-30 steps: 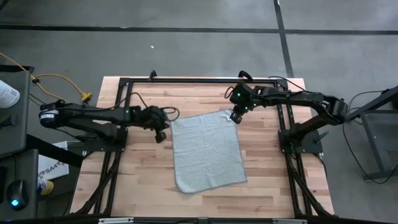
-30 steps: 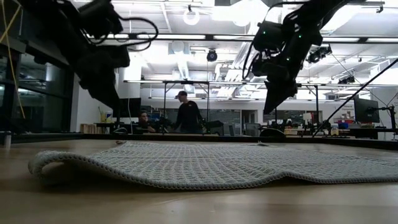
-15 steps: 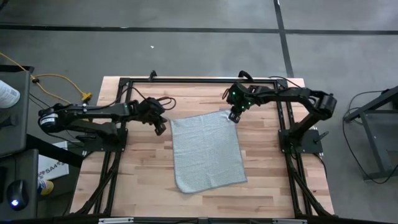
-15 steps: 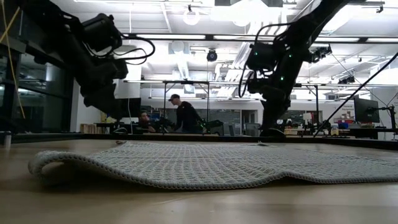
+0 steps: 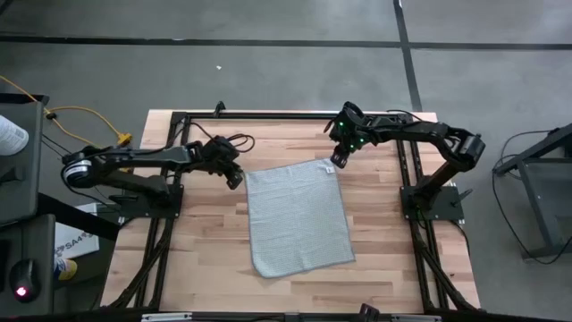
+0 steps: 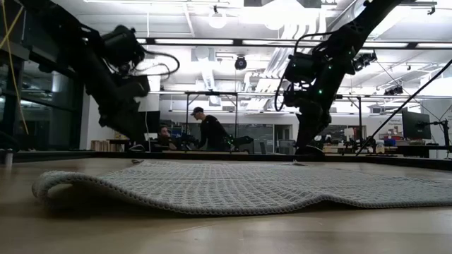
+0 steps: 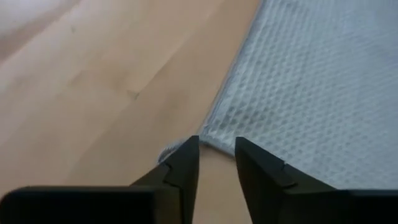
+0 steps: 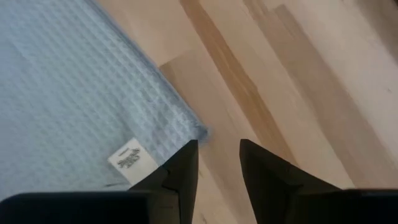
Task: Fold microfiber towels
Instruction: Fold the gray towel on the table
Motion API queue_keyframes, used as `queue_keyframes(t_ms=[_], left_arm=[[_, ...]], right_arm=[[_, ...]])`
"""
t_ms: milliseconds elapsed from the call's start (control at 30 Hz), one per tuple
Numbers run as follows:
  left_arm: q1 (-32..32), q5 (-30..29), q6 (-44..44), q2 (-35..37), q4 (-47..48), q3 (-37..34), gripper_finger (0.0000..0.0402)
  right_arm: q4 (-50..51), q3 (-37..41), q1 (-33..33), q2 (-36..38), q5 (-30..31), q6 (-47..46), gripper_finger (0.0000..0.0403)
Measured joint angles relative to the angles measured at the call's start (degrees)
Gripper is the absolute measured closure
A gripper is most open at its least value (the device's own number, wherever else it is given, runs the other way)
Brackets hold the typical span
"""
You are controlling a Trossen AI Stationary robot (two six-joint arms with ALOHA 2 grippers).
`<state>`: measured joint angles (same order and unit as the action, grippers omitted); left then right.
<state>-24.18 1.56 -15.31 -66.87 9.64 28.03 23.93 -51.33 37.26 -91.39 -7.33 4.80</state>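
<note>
The light grey microfiber towel (image 5: pixel 298 219) lies spread flat on the wooden table, and its near left edge (image 6: pixel 49 185) curls up a little. My left gripper (image 7: pixel 216 158) stands open and low at the towel's far left corner (image 7: pixel 210 134), which shows just past the fingertips. At the far right corner (image 8: pixel 200 130), beside a white label (image 8: pixel 129 159), my right gripper (image 8: pixel 217 155) is also open and low. The high view shows the left gripper (image 5: pixel 235 179) and the right gripper (image 5: pixel 332 164) at those two corners. I cannot tell whether any finger touches the cloth.
A black metal frame (image 5: pixel 286 114) runs along the table's far edge and down both sides, where the arm bases stand. Bare wood (image 5: pixel 210 241) lies left and right of the towel. People (image 6: pixel 210 130) show in the room beyond the table.
Both grippers have come down toward the towel's far corners. The left one has also moved toward the far edge and the towel. The towel has stayed where it was.
</note>
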Motion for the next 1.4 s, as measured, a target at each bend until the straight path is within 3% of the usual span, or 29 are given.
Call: queue_keyframes(t_ms=[167,400,767,1400], left_arm=[[0.2,0.0,0.0,-5.1,-5.0,0.0,0.0267],[0.1,0.0,0.4,-8.3,-6.4,0.0,0.0263],[0.1,0.7,-0.1,-8.5,-6.5,0.0,0.0263],[0.2,0.6,-0.4,-8.5,-6.6,0.0,0.0263]], right_arm=[[-0.5,0.0,1.3,0.0,-3.4,0.8,0.0292],[-1.0,0.0,1.2,-1.6,-6.9,0.0,0.0284],[-1.4,-0.1,1.5,-8.1,-6.5,-0.6,0.0262],[-3.0,-1.2,0.9,-8.3,-11.0,-1.0,0.0257]])
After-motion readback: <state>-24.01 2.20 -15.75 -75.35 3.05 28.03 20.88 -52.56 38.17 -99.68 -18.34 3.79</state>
